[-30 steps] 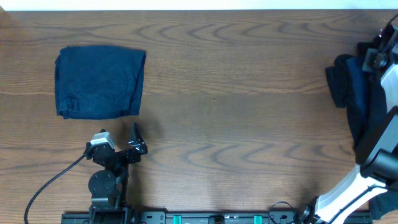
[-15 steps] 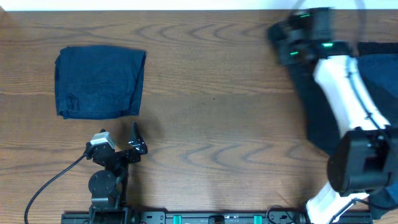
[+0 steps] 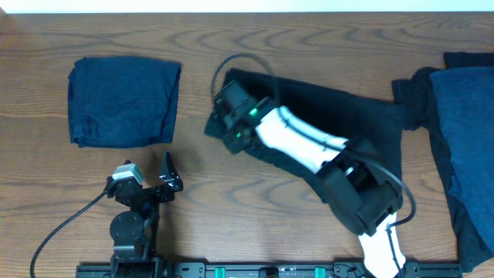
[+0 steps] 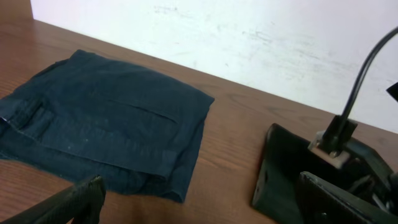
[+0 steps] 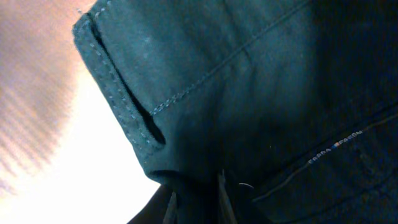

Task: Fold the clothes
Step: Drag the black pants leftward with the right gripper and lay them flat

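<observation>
Right arm (image 3: 309, 143): stretched out long and low from its base. The white forearm runs straight behind the right pincer (image 3: 218, 122), with the elbow further behind it. Pincer tips point down. The wrist view shows two thin fingertips (image 5: 221, 196) narrowly apart; grip not readable.

Left arm (image 3: 127, 228): folded up compactly, left pincer (image 4: 196, 210) just ahead of its wrist, jaws spread wide.

Soft even light; blown-out table (image 5: 31, 124) glare, right wrist view.
</observation>
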